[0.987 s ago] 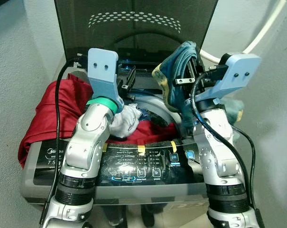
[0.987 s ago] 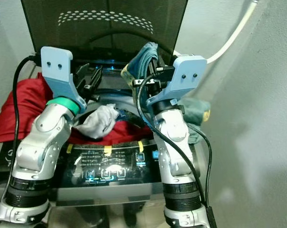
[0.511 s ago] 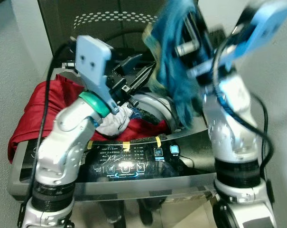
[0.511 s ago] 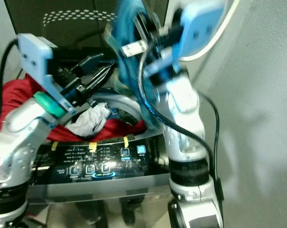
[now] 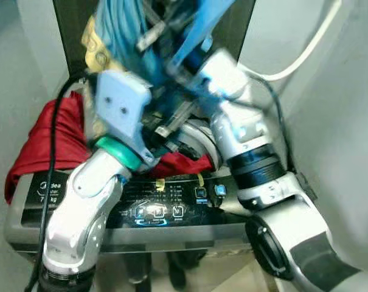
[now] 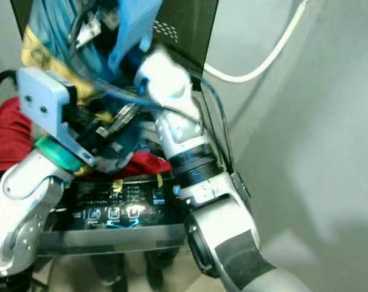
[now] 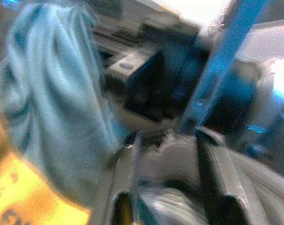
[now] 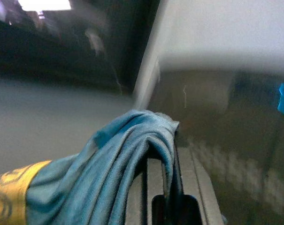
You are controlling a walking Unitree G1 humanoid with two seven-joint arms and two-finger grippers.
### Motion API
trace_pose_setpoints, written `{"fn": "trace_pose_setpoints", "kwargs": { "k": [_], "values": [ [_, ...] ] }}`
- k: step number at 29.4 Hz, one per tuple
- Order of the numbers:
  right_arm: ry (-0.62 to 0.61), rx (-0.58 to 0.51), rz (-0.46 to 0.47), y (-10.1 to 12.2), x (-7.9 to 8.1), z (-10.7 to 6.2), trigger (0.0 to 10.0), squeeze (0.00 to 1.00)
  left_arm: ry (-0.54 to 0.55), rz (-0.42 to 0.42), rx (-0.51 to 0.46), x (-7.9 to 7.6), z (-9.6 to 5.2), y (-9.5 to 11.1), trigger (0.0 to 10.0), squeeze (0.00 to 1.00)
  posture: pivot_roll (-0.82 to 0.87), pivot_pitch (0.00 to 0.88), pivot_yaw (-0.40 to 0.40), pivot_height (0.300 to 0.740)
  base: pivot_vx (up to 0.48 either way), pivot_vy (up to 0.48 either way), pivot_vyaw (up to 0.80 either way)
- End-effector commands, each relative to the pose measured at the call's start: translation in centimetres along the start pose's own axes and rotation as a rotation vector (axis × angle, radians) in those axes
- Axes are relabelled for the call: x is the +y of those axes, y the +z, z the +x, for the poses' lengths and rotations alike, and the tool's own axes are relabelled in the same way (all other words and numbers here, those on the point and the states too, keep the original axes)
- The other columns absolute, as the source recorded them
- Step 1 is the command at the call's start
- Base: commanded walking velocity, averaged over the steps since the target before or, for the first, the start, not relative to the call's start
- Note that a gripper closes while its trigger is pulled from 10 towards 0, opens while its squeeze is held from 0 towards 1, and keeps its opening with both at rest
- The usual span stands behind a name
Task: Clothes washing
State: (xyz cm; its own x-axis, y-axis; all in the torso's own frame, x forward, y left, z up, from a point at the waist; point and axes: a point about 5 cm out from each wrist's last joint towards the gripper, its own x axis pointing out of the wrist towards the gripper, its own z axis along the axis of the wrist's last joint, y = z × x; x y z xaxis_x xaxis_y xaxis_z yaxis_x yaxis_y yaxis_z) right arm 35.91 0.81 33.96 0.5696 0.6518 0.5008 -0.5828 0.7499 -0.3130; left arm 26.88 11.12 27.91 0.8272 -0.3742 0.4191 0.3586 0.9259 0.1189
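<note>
Above the washing machine (image 5: 25, 213), right fingers (image 8: 163, 187) clamp the blue towel (image 8: 109, 178) (panel lettering blurred); left fingers (image 7: 127, 173) parted.

— Where do your head views look from?
— Both look steeply down on the washing machine (image 5: 25, 213) from close above, sharing its control panel (image 6: 120, 213).
— And your wrists?
— Each sits very close behind a blue towel (image 8: 104, 183), blurred.
</note>
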Motion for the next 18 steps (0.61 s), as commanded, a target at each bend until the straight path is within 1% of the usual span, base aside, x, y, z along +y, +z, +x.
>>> {"fn": "trace_pose_setpoints", "kwargs": {
  "k": [1, 3, 4, 6, 8, 9, 10, 11, 12, 13, 14, 16, 18],
  "values": [
    [-0.037, 0.033, -0.029, -0.9, -0.7, -0.6, 10.0, 0.0, 0.07, 0.017, -0.026, 0.7, -0.2, 0.5, 10.0, 0.0, 0.17, 0.066, -0.076, 0.74, 0.0, 0.0, 0.0],
    [-0.116, 0.12, -0.073, -3.2, -1.8, -2.5, 10.0, 0.0, 0.114, 0.115, 0.024, 1.2, -1.9, -0.3, 10.0, 0.0, 0.19, 0.078, -0.08, 0.74, 0.0, 0.0, 0.0],
    [-0.116, 0.12, -0.073, -3.2, -1.8, -2.5, 10.0, 0.0, 0.114, 0.115, 0.024, 1.2, -1.9, -0.3, 10.0, 0.0, 0.19, 0.078, -0.08, 0.74, 0.0, 0.0, 0.0],
    [-0.166, 0.164, -0.1, -4.5, -2.9, -3.8, 10.0, 0.0, 0.156, 0.194, 0.063, 1.6, -3.5, -0.8, 10.0, 0.0, 0.19, 0.082, -0.071, 0.74, 0.0, 0.0, 0.0],
    [-0.166, 0.164, -0.1, -4.5, -2.9, -3.8, 10.0, 0.0, 0.156, 0.194, 0.063, 1.6, -3.5, -0.8, 10.0, 0.0, 0.19, 0.082, -0.071, 0.74, 0.0, 0.0, 0.0],
    [-0.199, 0.185, -0.114, -4.9, -3.7, -4.5, 10.0, 0.03, 0.175, 0.218, 0.084, 1.9, -4.2, -1.0, 10.0, 0.0, 0.19, 0.083, -0.065, 0.74, 0.0, 0.0, 0.0],
    [-0.222, 0.192, -0.12, -5.1, -4.4, -5.0, 10.0, 1.0, 0.17, 0.259, 0.092, 1.9, -4.7, -1.1, 10.0, 0.0, 0.2, 0.083, -0.063, 0.74, 0.0, 0.0, 0.0],
    [-0.222, 0.192, -0.12, -5.1, -4.4, -5.0, 10.0, 1.0, 0.17, 0.259, 0.092, 1.9, -4.7, -1.1, 10.0, 0.0, 0.2, 0.083, -0.063, 0.74, 0.0, 0.0, 0.0],
    [-0.235, 0.195, -0.123, -5.3, -4.8, -5.4, 10.0, 1.0, 0.164, 0.286, 0.096, 1.9, -4.9, -1.1, 10.0, 0.0, 0.2, 0.081, -0.057, 0.74, 0.0, 0.0, 0.0],
    [-0.235, 0.195, -0.123, -5.3, -4.8, -5.4, 10.0, 1.0, 0.164, 0.286, 0.096, 1.9, -4.9, -1.1, 10.0, 0.0, 0.2, 0.081, -0.057, 0.74, 0.0, 0.0, 0.0],
    [-0.247, 0.189, -0.129, -5.3, -5.2, -5.7, 10.0, 1.0, 0.165, 0.297, 0.098, 1.9, -5.0, -1.2, 10.0, 0.0, 0.2, 0.079, -0.055, 0.74, 0.0, 0.0, 0.0],
    [-0.254, 0.148, -0.109, -4.8, -5.6, -6.5, 10.0, 1.0, 0.168, 0.316, 0.083, 1.9, -4.6, -1.0, 10.0, 0.0, 0.2, 0.068, -0.039, 0.74, 0.0, 0.0, 0.0],
    [-0.25, 0.13, -0.094, -4.6, -5.7, -6.8, 10.0, 1.0, 0.17, 0.328, 0.073, 1.9, -4.5, -0.9, 10.0, 0.0, 0.2, 0.068, -0.039, 0.74, 0.0, 0.0, 0.0]
  ]
}}
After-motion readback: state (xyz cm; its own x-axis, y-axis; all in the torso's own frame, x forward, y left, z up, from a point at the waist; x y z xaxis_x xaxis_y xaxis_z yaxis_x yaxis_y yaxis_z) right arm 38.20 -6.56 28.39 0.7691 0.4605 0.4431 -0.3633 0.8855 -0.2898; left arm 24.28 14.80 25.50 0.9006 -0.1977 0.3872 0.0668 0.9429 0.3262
